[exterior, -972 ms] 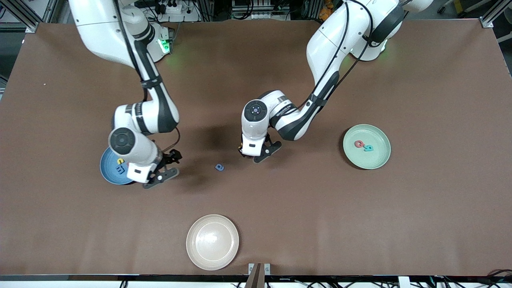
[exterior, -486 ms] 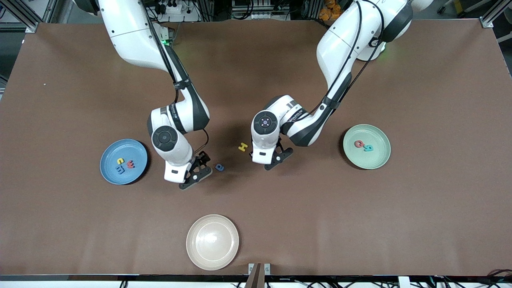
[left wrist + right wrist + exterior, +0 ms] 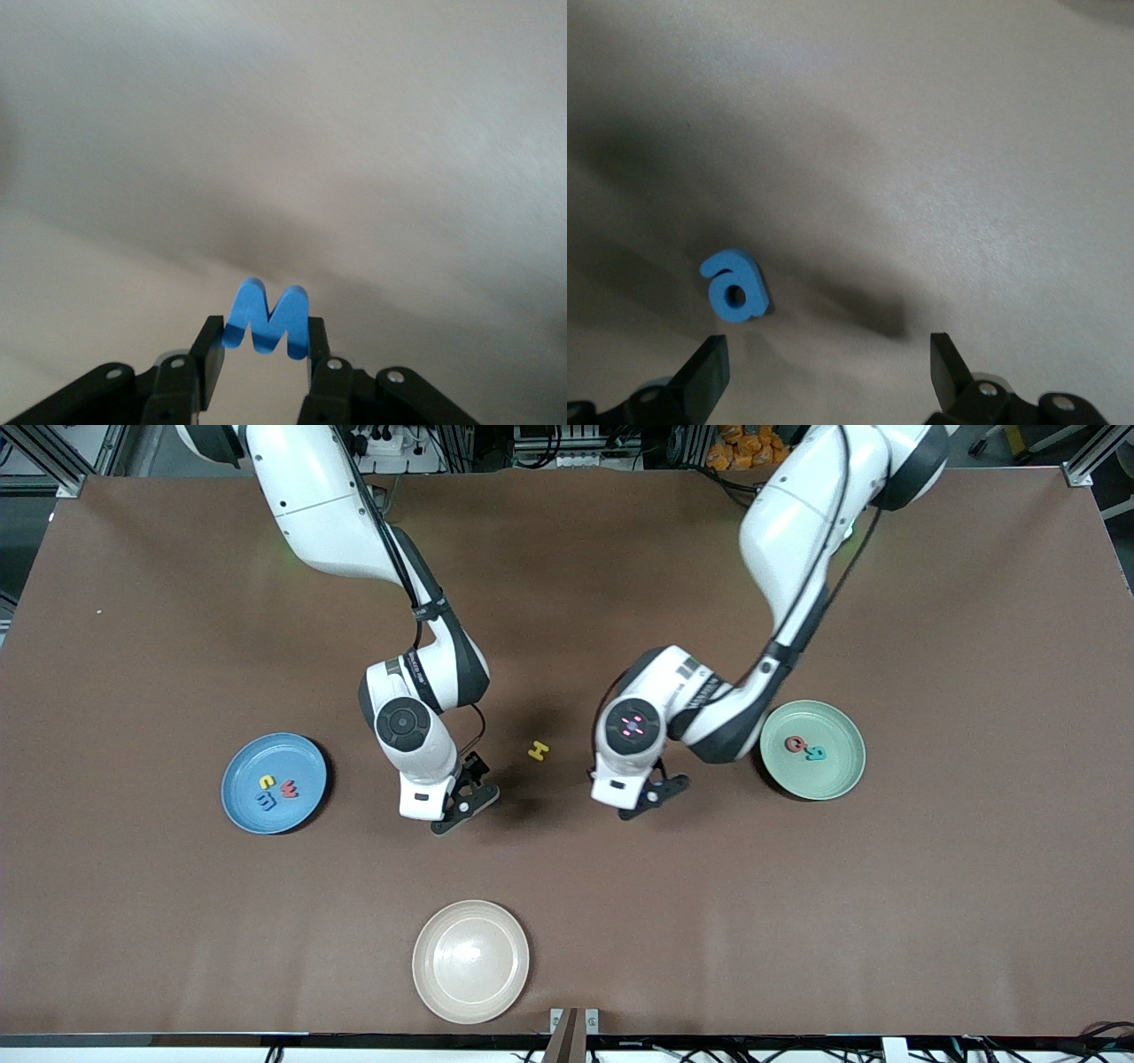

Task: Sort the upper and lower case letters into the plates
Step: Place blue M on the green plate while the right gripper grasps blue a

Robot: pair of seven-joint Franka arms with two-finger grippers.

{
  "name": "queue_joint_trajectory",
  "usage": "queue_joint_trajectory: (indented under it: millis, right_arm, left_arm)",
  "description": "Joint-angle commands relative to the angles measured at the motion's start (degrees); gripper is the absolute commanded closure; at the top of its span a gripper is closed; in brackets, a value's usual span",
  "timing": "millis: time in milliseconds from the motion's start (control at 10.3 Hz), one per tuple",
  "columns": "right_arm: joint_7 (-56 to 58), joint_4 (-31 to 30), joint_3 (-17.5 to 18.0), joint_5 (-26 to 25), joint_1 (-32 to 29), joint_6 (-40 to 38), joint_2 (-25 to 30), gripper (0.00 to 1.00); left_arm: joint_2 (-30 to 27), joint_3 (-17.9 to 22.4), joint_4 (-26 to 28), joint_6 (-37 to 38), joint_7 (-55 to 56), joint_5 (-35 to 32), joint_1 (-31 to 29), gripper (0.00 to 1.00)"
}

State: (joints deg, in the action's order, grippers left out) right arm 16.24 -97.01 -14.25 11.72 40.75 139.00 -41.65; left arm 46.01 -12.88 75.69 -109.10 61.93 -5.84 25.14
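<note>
Blue M [image 3: 266, 319] pinched in left tool [image 3: 259, 361] mid-frame; blue a [image 3: 733, 288] under spread right tool [image 3: 828, 370]. Three letters [image 3: 277, 790] in blue plate [image 3: 244, 810], two letters [image 3: 805, 748] in mint plate [image 3: 842, 779].

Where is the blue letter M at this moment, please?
The blue letter M is held between the jaws of the left gripper, over bare table between the yellow letter H and the mint green plate; only the left wrist view shows it.

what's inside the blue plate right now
In the blue plate lie three small letters: one yellow, one red, one blue. Nothing covers the plate, so its whole inside shows.
</note>
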Motion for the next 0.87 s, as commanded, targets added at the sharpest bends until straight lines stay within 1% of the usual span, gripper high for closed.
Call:
queue_joint_trajectory:
  millis: [0, 194, 292, 486, 583, 680, 777]
  right_arm:
    - [-1.02, 1.82, 0.19, 2.42, 0.91, 0.39, -1.68, 0.00]
    - [-1.03, 3.74, 1.07, 5.67, 1.00, 0.48, -2.90, 0.00]
    - [-1.12, 4.63, 1.16, 6.21, 1.00, 0.48, -3.43, 0.00]
    - [-1.73, 5.60, 1.51, 6.21, 1.00, 0.48, -4.31, 0.00]
    - [-2.87, 5.69, 1.60, 6.21, 1.00, 0.48, -4.40, 0.00]
    - [-2.79, 5.69, 1.60, 6.13, 1.00, 0.48, -4.40, 0.00]
    - [-2.36, 5.61, 1.51, 6.04, 0.92, 0.39, -4.40, 0.00]
  left_arm:
    - [-6.09, -0.21, 5.66, 5.99, -10.38, 1.02, -4.64, 0.75]
    - [-13.37, -0.30, 15.14, 5.30, -21.44, 0.66, -10.78, 0.75]
    - [-16.89, -0.30, 20.58, 3.21, -27.76, 0.66, -14.56, 0.74]
    - [-22.43, -0.48, 32.88, -6.69, -39.54, 0.74, -22.03, 0.73]
    - [-24.63, -0.48, 39.12, -12.31, -43.26, 0.75, -24.33, 0.72]
    - [-26.05, -0.48, 44.14, -17.06, -46.60, 0.75, -26.87, 0.72]
    - [-26.93, -0.48, 47.75, -20.76, -50.55, 0.75, -29.51, 0.72]
